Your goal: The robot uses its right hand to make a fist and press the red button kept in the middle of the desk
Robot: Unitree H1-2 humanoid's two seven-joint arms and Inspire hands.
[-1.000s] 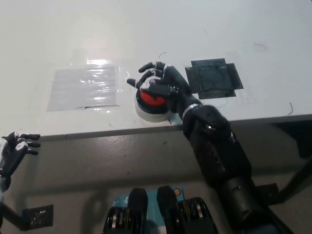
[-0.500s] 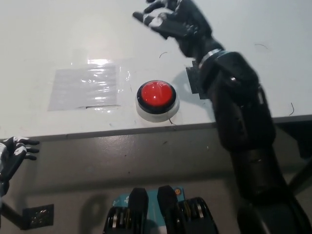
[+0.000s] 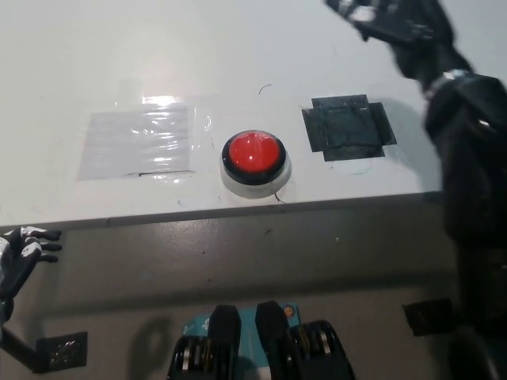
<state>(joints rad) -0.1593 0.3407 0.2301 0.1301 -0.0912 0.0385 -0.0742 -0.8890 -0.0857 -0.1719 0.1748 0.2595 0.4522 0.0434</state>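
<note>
The red button (image 3: 253,153), a rigid domed cap best pressed squarely on top, sits mid-desk (image 3: 238,47) near the edge; right hand (image 3: 394,17) hovers far right, loosely curled, empty; left hand (image 3: 20,253) rests below.

The black right arm (image 3: 475,182) rises along the picture's right edge, from about 4 o'clock up toward 1 o'clock, its forearm thick and steeply upright. At its top the right hand (image 3: 396,20) sits at the upper edge near 1 o'clock, partly cut off by the frame, knuckles pointing toward 10 o'clock; its fingers look loosely curled, though blur makes their exact closure unclear. The white left hand (image 3: 20,253) rests low at 8 o'clock by the left edge, holding nothing, its dark-tipped fingers (image 3: 46,236) spread apart and pointing toward 3 o'clock.
</note>
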